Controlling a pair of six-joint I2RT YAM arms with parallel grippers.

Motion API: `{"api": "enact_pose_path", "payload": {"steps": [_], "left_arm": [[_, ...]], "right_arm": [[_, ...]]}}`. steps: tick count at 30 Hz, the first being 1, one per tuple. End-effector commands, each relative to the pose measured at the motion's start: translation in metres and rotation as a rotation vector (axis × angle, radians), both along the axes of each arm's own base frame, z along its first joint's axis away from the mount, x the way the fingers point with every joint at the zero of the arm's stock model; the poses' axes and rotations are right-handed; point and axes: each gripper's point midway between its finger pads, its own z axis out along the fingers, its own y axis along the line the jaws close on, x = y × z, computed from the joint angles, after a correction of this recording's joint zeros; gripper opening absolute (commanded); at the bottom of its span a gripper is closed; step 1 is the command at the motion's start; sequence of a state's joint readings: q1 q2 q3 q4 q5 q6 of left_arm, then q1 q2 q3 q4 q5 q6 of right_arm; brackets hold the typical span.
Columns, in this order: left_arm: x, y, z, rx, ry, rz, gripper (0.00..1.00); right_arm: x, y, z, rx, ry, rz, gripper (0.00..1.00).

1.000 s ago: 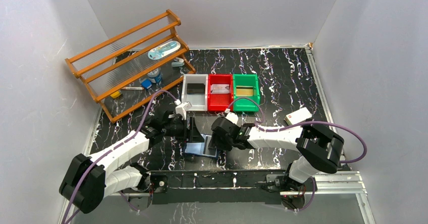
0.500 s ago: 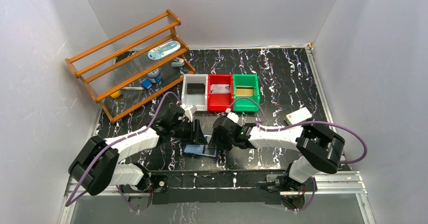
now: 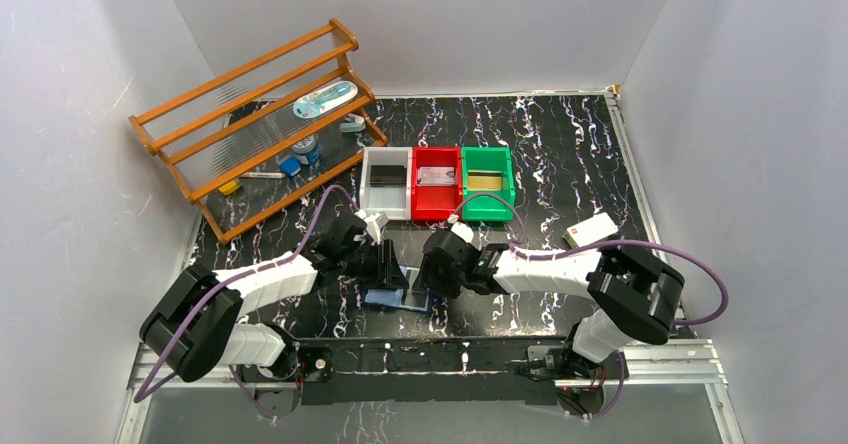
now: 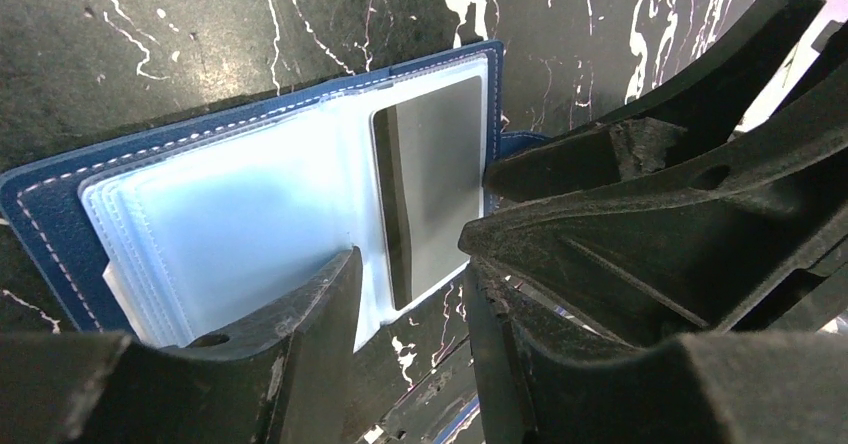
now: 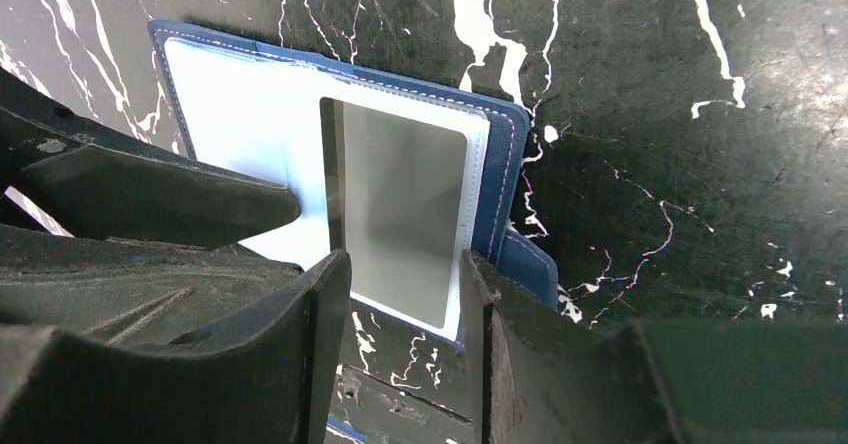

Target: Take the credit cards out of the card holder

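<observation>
The card holder point(image 3: 398, 295) lies open on the table between both arms, navy outside, light blue sleeves point(image 4: 250, 214) inside. A silvery-grey credit card point(image 4: 432, 179) point(image 5: 400, 199) sits in its right-hand sleeve. My left gripper point(image 4: 410, 299) is open, its fingertips point(image 4: 325, 294) low over the holder's near edge, one over the sleeves. My right gripper point(image 5: 405, 289) is open too, straddling the near edge of the card's sleeve without pinching it. In the top view the left gripper point(image 3: 388, 264) and right gripper point(image 3: 430, 272) nearly meet above the holder. Other credit cards lie in the bins.
Behind the holder stand a white bin point(image 3: 386, 196) with a black card, a red bin point(image 3: 436, 200) with a silvery card, and a green bin point(image 3: 487, 202) with a gold card. A white block point(image 3: 590, 229) lies at right. A wooden rack point(image 3: 250, 124) stands back left.
My left arm has swung in toward the holder and its jaws have narrowed. The right arm and the holder have stayed put.
</observation>
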State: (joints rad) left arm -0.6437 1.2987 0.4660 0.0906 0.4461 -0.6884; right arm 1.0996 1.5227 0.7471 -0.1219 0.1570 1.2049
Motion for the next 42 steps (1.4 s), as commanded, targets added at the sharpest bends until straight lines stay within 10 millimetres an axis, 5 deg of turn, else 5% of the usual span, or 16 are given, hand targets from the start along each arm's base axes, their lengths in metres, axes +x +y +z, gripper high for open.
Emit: {"api": "enact_pose_path", "payload": {"steps": [1, 6, 19, 25, 35, 42], "left_arm": [[0.000, -0.004, 0.004, -0.031, -0.018, -0.011, 0.40], [0.001, -0.006, 0.004, -0.032, -0.013, -0.014, 0.39], [-0.018, 0.007, -0.045, 0.008, 0.103, 0.039, 0.31], [-0.017, 0.006, -0.045, 0.009, 0.104, 0.044, 0.27], [-0.012, 0.007, -0.034, -0.001, 0.068, 0.062, 0.00], [-0.008, 0.008, -0.026, 0.006, 0.041, 0.071, 0.00]], "right_arm": [[-0.010, -0.023, -0.029, -0.100, 0.041, -0.004, 0.53], [-0.009, -0.022, -0.029, -0.099, 0.041, -0.006, 0.53], [-0.011, -0.023, -0.032, -0.085, 0.058, -0.002, 0.53], [-0.011, -0.023, -0.032, -0.079, 0.065, -0.001, 0.52], [-0.010, -0.023, -0.032, -0.078, 0.067, -0.003, 0.52], [-0.004, -0.027, -0.023, -0.105, 0.037, -0.009, 0.52]]}}
